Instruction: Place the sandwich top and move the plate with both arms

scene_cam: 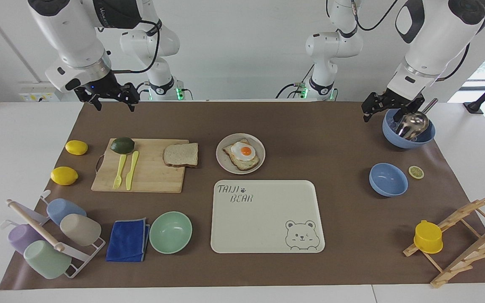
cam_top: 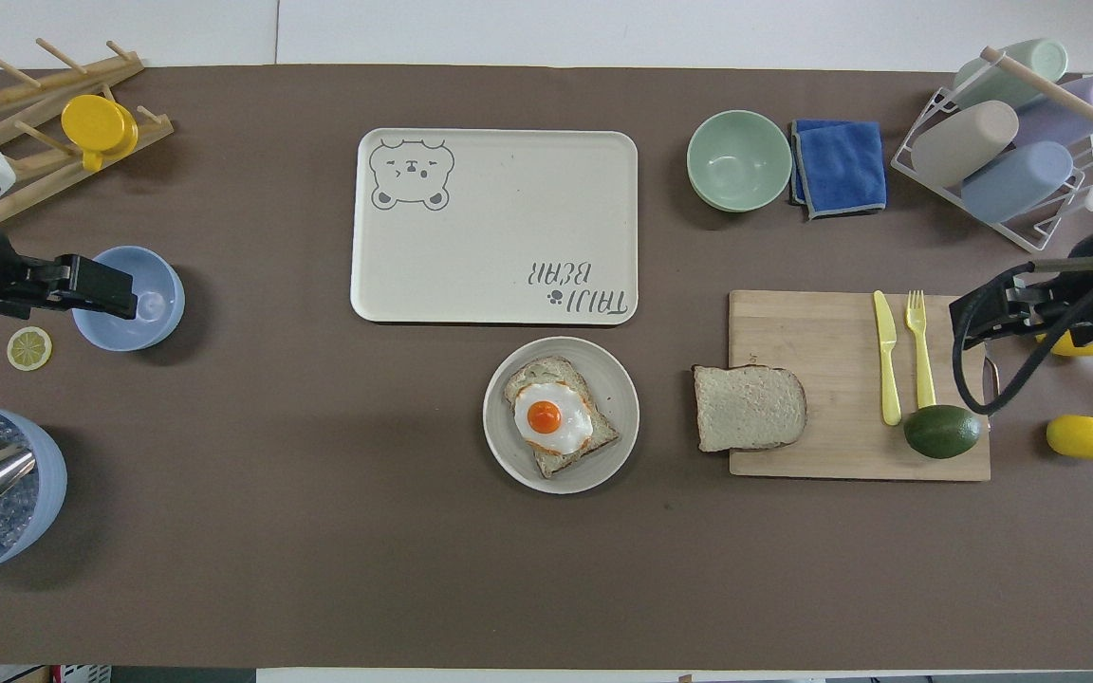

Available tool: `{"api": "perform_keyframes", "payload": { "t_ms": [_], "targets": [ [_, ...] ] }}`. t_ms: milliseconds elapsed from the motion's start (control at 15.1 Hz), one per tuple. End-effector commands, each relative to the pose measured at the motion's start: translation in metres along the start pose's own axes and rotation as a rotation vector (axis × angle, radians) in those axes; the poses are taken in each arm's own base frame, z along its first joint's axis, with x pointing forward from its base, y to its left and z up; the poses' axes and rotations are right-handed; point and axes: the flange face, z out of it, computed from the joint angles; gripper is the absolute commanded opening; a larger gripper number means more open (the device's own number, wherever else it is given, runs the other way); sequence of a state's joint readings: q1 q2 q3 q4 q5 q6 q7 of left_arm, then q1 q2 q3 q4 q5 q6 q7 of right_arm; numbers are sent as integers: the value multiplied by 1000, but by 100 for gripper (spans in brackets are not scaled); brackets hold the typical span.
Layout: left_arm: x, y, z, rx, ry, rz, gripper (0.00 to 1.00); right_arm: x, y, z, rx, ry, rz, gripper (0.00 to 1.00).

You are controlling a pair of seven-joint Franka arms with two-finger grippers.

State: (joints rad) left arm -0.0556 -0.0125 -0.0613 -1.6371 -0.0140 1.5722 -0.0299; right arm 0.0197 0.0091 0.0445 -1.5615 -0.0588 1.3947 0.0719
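Observation:
The sandwich top [scene_cam: 180, 155] [cam_top: 749, 408], a plain bread slice, lies flat on the end of the wooden cutting board [scene_cam: 150, 176] [cam_top: 831, 323] nearest the plate. The round beige plate [scene_cam: 260, 148] [cam_top: 618, 398] sits mid-table and holds a toast slice with a fried egg [scene_cam: 242, 155] [cam_top: 551, 417]. My right gripper [scene_cam: 114, 105] [cam_top: 969, 323] hangs open and empty in the air over the board's other end. At the left arm's end of the table, my left gripper [scene_cam: 383, 113] [cam_top: 115, 296] hangs open and empty over the small blue bowl.
A cream bear tray [scene_cam: 267, 198] [cam_top: 509, 171] lies beside the plate, farther from the robots. Knife, fork and avocado [scene_cam: 122, 145] share the board; two lemons lie beside it. A mint bowl [scene_cam: 170, 232], blue cloth and cup rack stand farther out. A blue bowl [scene_cam: 409, 130] holds a metal scoop.

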Motion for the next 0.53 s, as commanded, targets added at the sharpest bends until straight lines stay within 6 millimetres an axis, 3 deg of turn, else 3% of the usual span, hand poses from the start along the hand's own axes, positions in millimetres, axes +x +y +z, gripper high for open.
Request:
{"api": "perform_keyframes", "payload": {
  "t_ms": [0, 465],
  "targets": [
    [-8, -4, -2, 6, -6, -1, 100, 1, 0, -2, 23, 13, -25, 100],
    [-8, -4, -2, 6, -6, -1, 100, -3, -3, -1, 34, 8, -7, 100]
  ]
}}
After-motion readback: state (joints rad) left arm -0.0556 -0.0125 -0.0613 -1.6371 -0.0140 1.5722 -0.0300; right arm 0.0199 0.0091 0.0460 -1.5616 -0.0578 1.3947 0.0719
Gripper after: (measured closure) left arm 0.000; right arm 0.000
